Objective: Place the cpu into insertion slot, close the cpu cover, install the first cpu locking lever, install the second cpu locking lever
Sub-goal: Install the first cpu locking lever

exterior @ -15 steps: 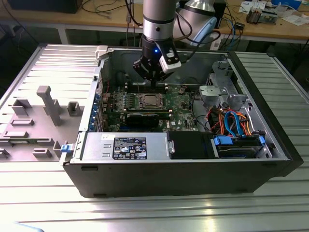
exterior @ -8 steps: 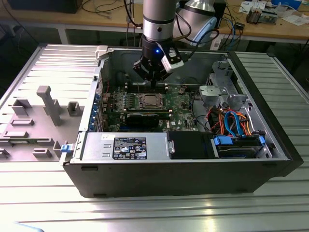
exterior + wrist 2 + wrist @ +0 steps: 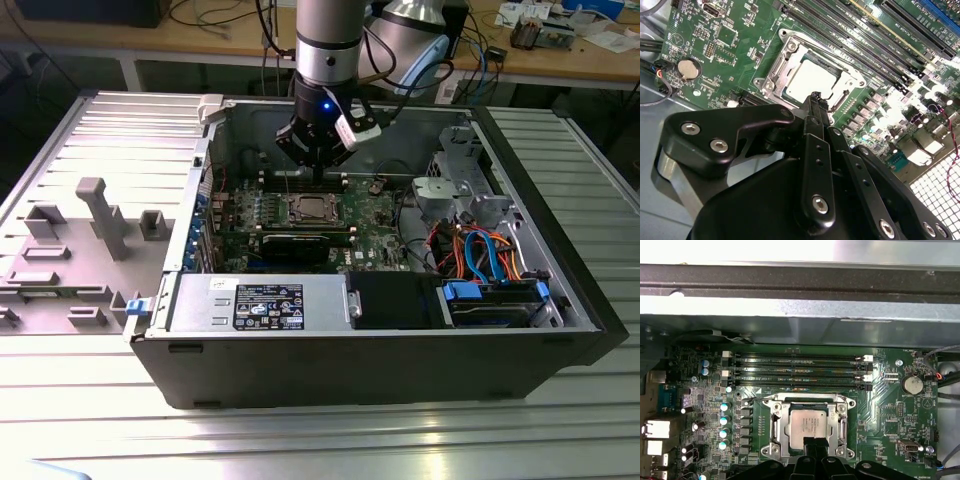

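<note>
I am reading the small flat square silvery-grey cpu (image 3: pixel 807 426) as seated in the square silver-rimmed insertion slot (image 3: pixel 805 399). The thin silver metal cpu cover (image 3: pixel 776 426) seems to be lying down around it, so I am judging the work to be at the cover-closing or locking stage. To do this well, I am aiming to bear only on the frame's metal, never on the chip's bare top, and to push straight. The green motherboard (image 3: pixel 890 432) around it is crowded with small parts.

The tool (image 3: pixel 815 96) is showing its fingers together, gripping nothing I can make out. Its tip is hovering over one edge of the slot's rim; I cannot tell whether it is touching. In the exterior view the grey arm (image 3: pixel 328 40) is hanging near vertical, reaching down into the open black computer case (image 3: pixel 400 370) lying on the ribbed metal tabletop (image 3: pixel 300 440).
</note>
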Robot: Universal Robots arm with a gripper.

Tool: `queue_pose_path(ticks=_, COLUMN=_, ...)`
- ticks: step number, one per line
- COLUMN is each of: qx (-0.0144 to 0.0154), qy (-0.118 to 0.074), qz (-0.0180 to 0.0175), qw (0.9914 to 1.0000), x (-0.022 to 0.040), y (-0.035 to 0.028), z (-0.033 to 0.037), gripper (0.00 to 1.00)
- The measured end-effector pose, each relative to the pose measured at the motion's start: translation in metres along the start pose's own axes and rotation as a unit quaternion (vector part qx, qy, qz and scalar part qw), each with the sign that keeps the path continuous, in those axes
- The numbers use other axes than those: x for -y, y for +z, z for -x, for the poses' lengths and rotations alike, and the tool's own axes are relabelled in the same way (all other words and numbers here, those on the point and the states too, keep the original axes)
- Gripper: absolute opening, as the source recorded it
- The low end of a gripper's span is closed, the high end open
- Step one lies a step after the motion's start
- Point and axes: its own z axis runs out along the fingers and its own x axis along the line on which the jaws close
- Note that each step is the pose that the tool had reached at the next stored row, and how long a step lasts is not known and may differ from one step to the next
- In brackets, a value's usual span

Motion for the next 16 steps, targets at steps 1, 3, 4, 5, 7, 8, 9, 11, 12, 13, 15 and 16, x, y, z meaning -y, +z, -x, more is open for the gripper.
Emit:
queue_pose_path(ticks=1, qx=0.0000, qy=0.000, qz=0.0000, qw=1.00000, x=0.0000, y=0.0000, z=0.0000, gripper=0.11)
queue_pose_path(ticks=3, qx=0.0000, qy=0.000, qz=0.0000, qw=1.00000, x=0.0000, y=0.0000, z=0.0000, gripper=0.11)
queue_pose_path(ticks=4, qx=0.0000, qy=0.000, qz=0.0000, qw=1.00000, x=0.0000, y=0.0000, z=0.0000, gripper=0.11)
queue_pose_path(ticks=5, qx=0.0000, qy=0.000, qz=0.0000, qw=1.00000, x=0.0000, y=0.0000, z=0.0000, gripper=0.11)
queue_pose_path(ticks=7, qx=0.0000, qy=-0.003, qz=0.0001, qw=1.00000, x=-0.0001, y=0.0001, z=-0.0009, gripper=0.11)
queue_pose_path(ticks=8, qx=0.0000, qy=-0.008, qz=0.0000, qw=0.99997, x=-0.0001, y=0.0000, z=-0.0012, gripper=0.11)
queue_pose_path(ticks=9, qx=-0.0001, qy=-0.010, qz=0.0001, qw=0.99995, x=-0.0001, y=0.0000, z=-0.0018, gripper=0.11)
queue_pose_path(ticks=11, qx=0.0005, qy=-0.010, qz=0.0001, qw=0.99995, x=-0.0002, y=0.0001, z=-0.0070, gripper=0.11)
queue_pose_path(ticks=12, qx=0.0007, qy=-0.010, qz=0.0000, qw=0.99995, x=-0.0003, y=0.0000, z=-0.0088, gripper=0.11)
queue_pose_path(ticks=13, qx=0.0009, qy=-0.010, qz=0.0000, qw=0.99995, x=-0.0003, y=0.0000, z=-0.0107, gripper=0.11)
queue_pose_path(ticks=15, qx=0.0013, qy=-0.010, qz=0.0000, qw=0.99995, x=-0.0005, y=0.0000, z=-0.0164, gripper=0.11)
queue_pose_path(ticks=16, qx=0.0014, qy=-0.009, qz=0.0000, qw=0.99996, x=-0.0006, y=0.0001, z=-0.0177, gripper=0.11)
